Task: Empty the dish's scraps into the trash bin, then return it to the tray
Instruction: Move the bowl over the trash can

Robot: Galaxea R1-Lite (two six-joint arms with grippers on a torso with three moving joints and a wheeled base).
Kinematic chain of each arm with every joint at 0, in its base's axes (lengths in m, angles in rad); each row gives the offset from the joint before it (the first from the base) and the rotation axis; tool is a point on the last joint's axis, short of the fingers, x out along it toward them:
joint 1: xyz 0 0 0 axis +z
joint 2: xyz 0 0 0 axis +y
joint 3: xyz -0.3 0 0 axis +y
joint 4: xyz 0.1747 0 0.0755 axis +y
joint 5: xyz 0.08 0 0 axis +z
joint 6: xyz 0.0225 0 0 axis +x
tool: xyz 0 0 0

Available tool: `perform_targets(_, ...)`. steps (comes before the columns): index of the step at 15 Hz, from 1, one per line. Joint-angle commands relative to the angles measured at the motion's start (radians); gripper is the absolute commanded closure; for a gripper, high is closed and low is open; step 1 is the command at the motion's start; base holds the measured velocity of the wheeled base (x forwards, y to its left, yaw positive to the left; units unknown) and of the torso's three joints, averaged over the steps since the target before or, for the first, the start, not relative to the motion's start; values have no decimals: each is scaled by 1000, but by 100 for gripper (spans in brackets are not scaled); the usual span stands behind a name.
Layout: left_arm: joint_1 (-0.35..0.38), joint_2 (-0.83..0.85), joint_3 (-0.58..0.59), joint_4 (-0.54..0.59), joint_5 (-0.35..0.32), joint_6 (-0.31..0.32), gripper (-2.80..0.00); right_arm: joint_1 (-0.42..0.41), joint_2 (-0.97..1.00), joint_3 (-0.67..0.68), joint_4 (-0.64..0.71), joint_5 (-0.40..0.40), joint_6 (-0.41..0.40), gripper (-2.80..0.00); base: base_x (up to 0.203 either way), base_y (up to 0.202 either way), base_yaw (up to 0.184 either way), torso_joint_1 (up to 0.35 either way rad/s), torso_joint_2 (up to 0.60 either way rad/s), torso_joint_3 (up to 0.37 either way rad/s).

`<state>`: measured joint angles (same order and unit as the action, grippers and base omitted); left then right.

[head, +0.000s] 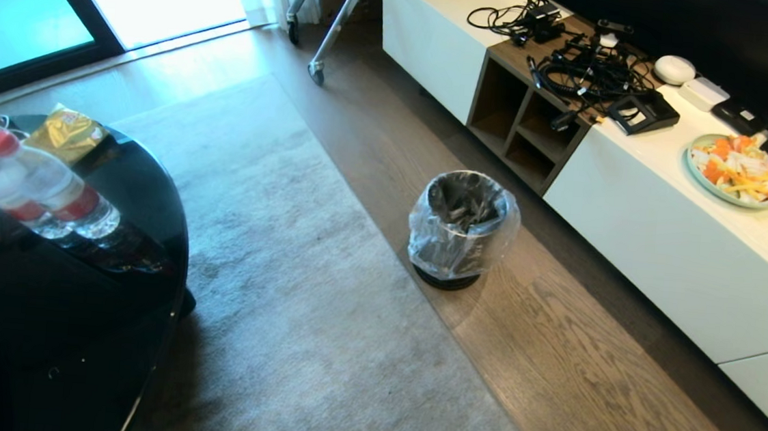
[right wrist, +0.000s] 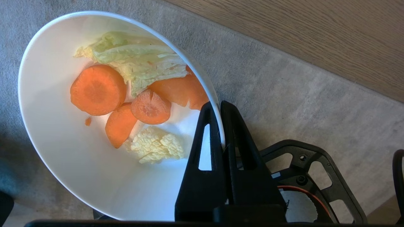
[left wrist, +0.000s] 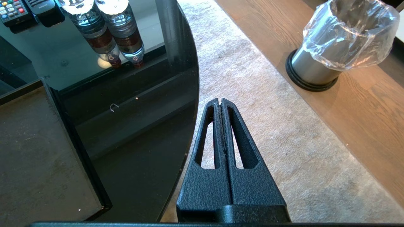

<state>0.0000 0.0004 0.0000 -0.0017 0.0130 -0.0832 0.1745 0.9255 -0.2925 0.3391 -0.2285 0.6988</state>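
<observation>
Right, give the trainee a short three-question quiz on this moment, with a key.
1. True or false: the scraps have already been tipped into the trash bin.
2. Where does the right tool grip the dish? A) under its base B) on its rim C) it does not touch it
3. Fill in: the left tool hangs shut beside the round black tabletop and holds ____.

Key: 1 false, they lie in the dish, which is over the grey rug. 2 B, one finger inside, one outside. 3 nothing.
</observation>
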Motion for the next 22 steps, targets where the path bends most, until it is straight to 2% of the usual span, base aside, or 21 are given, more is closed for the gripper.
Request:
perform_targets(1, 0, 0, 0, 0, 1, -1, 0, 0, -1, 10, -3, -2, 4, 0, 0, 0, 0, 0, 0, 0)
perform_targets(11, 0, 0, 0, 0, 1, 0, 0, 8, -2, 9, -2, -8, 4, 0, 0, 0, 0, 0, 0, 0)
perform_targets(22, 0, 0, 0, 0, 2, 2, 0, 7, -1, 11, -2, -8, 4, 0, 0, -174, 2, 4, 0, 2)
